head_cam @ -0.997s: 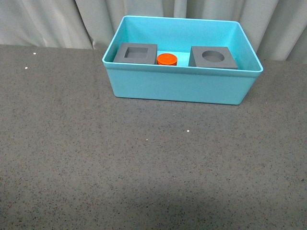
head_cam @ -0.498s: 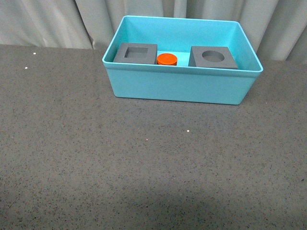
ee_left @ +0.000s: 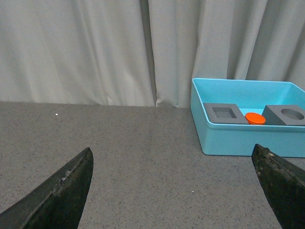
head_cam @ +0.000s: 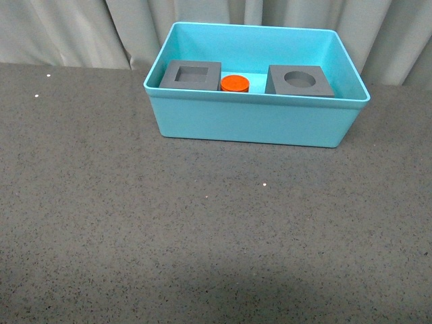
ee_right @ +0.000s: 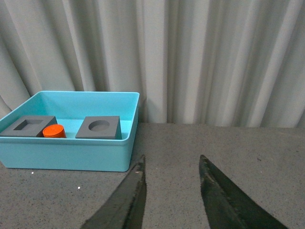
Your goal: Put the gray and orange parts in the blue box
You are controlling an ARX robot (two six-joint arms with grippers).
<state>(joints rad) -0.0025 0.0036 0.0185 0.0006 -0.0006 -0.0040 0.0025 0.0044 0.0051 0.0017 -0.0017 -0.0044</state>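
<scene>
The turquoise-blue box [head_cam: 256, 125] stands at the back middle of the dark table. Inside it sit a gray cube with a square recess [head_cam: 192, 74] at the left, an orange cylinder [head_cam: 235, 84] in the middle and a gray cube with a round recess [head_cam: 301, 81] at the right. Neither arm shows in the front view. My left gripper [ee_left: 172, 162] is open and empty, well short of the box [ee_left: 248, 138] and to its left. My right gripper [ee_right: 171, 164] is open and empty, beside the box [ee_right: 66, 155] on its right.
A pale pleated curtain [head_cam: 67, 30] hangs behind the table. The dark speckled tabletop [head_cam: 202, 236] stretches in front of the box, with a few small white specks [head_cam: 264, 185] on it.
</scene>
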